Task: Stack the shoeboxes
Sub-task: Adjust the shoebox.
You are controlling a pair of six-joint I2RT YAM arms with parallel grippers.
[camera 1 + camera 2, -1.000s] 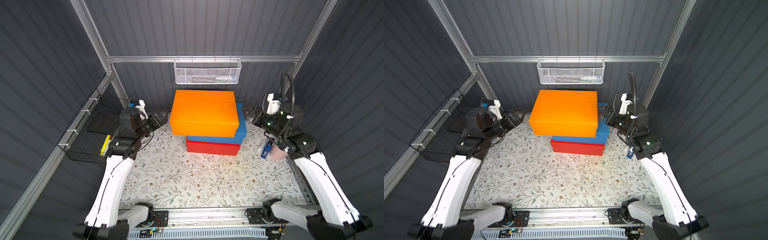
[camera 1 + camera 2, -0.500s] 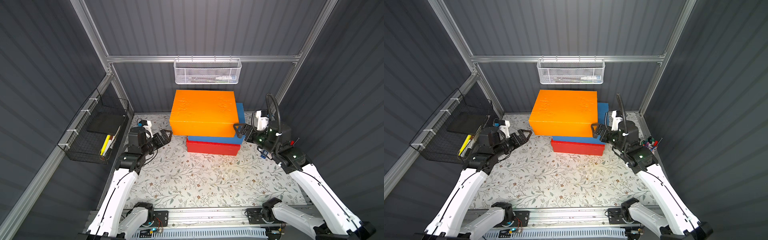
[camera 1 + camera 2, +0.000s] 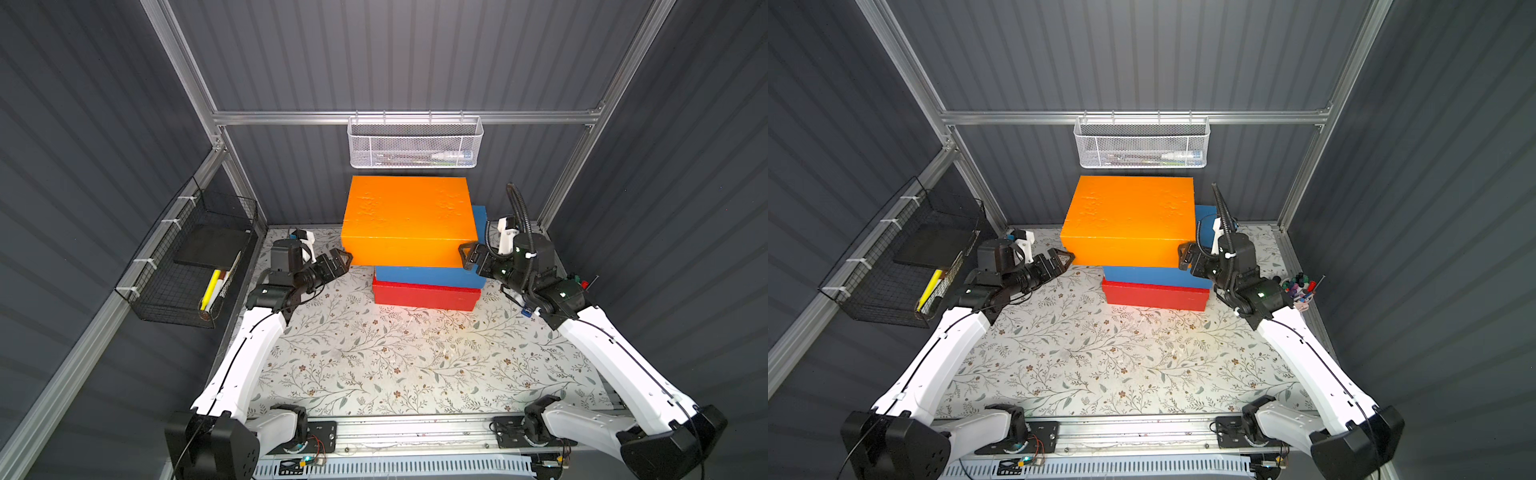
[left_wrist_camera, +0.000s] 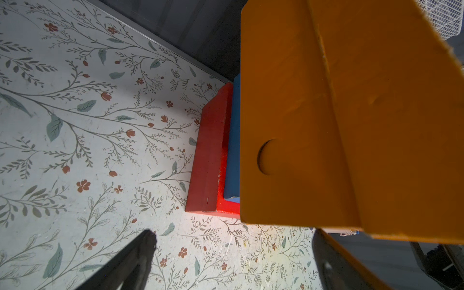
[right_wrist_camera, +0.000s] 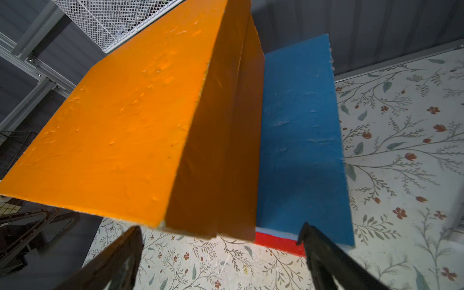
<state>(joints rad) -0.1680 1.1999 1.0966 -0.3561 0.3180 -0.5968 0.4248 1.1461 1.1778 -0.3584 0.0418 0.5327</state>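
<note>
The three shoeboxes stand stacked at the back of the tabletop. The red shoebox is at the bottom, the blue shoebox lies on it, and the orange shoebox is on top. The orange one sits shifted toward my left side, so it overhangs the blue and leaves a strip of blue lid bare on my right. My left gripper is at the orange box's near left corner, and my right gripper is at its near right corner. Both stand wide and hold nothing. Whether either one touches the box, I cannot tell.
</note>
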